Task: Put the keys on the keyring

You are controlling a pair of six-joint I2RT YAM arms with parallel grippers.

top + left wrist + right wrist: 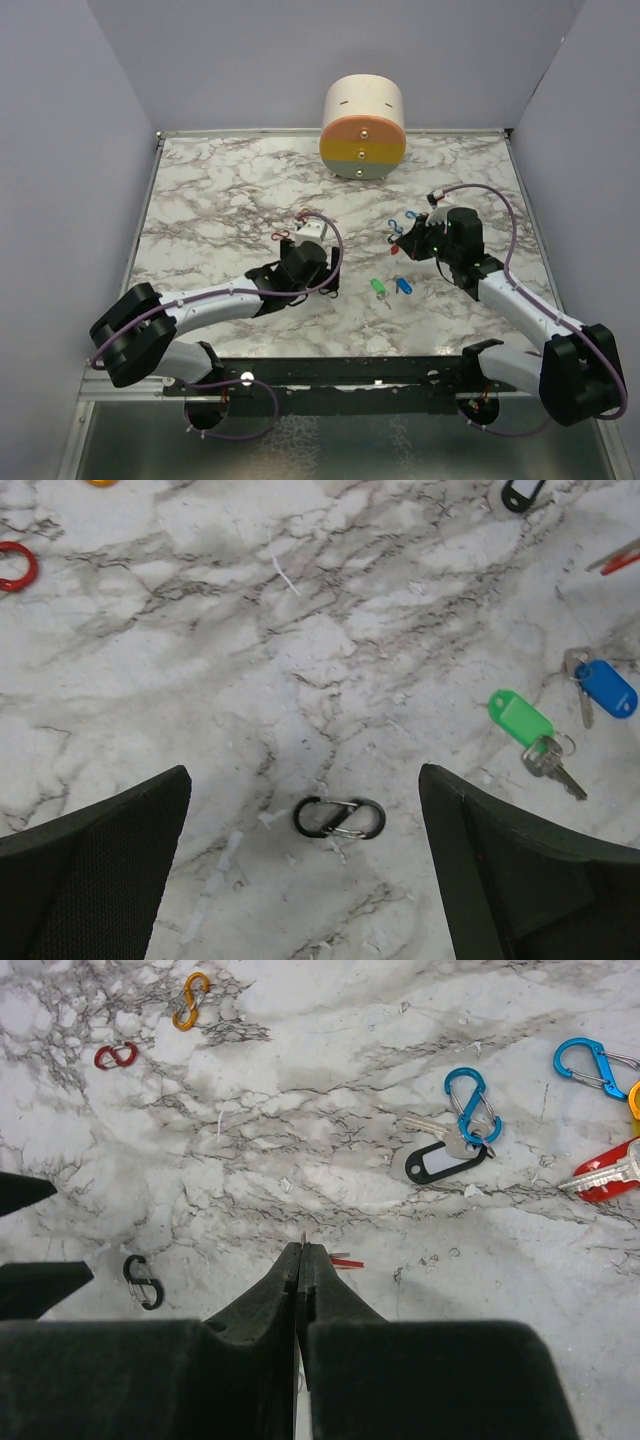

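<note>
Handling of the keys: judged light, rigid and small; the plastic heads are expected to be smooth and the metal blades thin, so slipping in a grip and skidding on the bench point(300, 600) are to be allowed for.
Grasp point: the flat coloured head is judged the best hold, pinched across its two faces, so that the hole end is left free for threading.
Green key point(520, 720): laid flat right of centre in the left wrist view, with its metal blade at its lower right end.
Blue key point(607, 687): laid just beside it, at the right edge of the same view.
Black key point(438, 1162): seen right of centre in the right wrist view, touching a blue S-clip point(472, 1107).
Red key point(608, 1173): laid at the right edge of that view.
Left hand point(305, 780): spread wide, nothing gripped; a black S-clip point(340, 818) lies on the bench between the fingers point(100, 870), touched by neither.
Right hand point(302, 1252): pressed fully together at lower centre of its view; a thin red sliver point(346, 1261) shows just beside the tips, and whether anything is pinched cannot be told.
</note>
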